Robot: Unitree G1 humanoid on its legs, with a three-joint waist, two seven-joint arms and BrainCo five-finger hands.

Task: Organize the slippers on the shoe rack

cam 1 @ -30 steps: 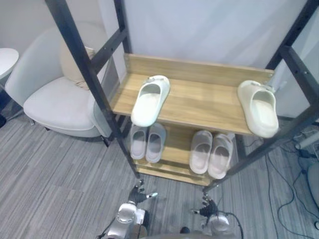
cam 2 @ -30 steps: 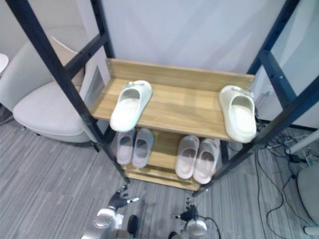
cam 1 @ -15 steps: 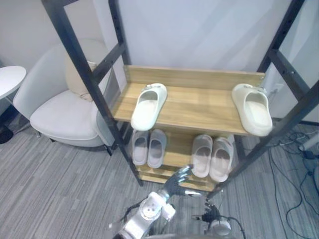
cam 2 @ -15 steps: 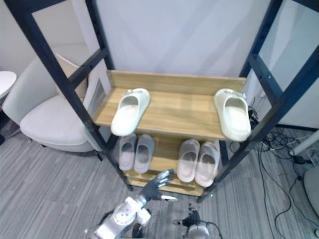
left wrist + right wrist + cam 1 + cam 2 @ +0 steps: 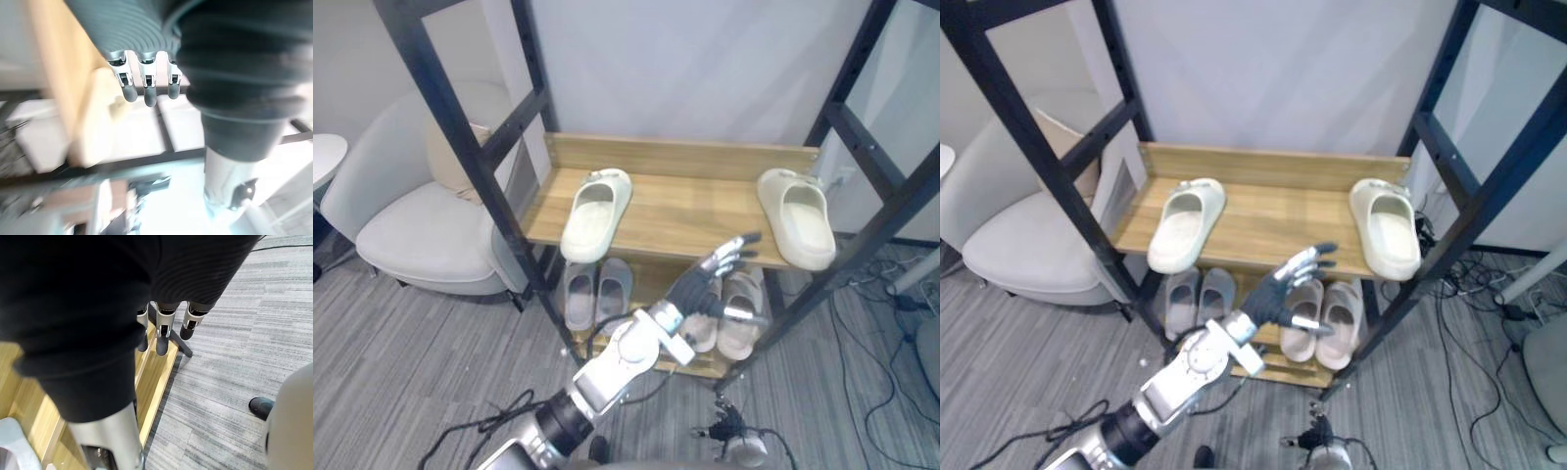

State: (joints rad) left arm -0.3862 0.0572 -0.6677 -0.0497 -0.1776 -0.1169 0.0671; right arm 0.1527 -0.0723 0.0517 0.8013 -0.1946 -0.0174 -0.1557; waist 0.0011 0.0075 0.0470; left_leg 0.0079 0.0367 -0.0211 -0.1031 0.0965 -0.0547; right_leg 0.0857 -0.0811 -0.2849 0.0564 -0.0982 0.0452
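Both left slipper (image 5: 595, 213) and right slipper (image 5: 798, 217) are judged light, soft; grip is advised across the strap; left hand (image 5: 693, 289) is seen spread, empty, right hand (image 5: 164, 330) relaxed

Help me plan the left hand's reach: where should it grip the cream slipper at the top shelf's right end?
Likely the heel of the cream slipper, from the front. Its strap lies toward the back of the top shelf and its open heel reaches the front edge, where the left hand could pinch it.
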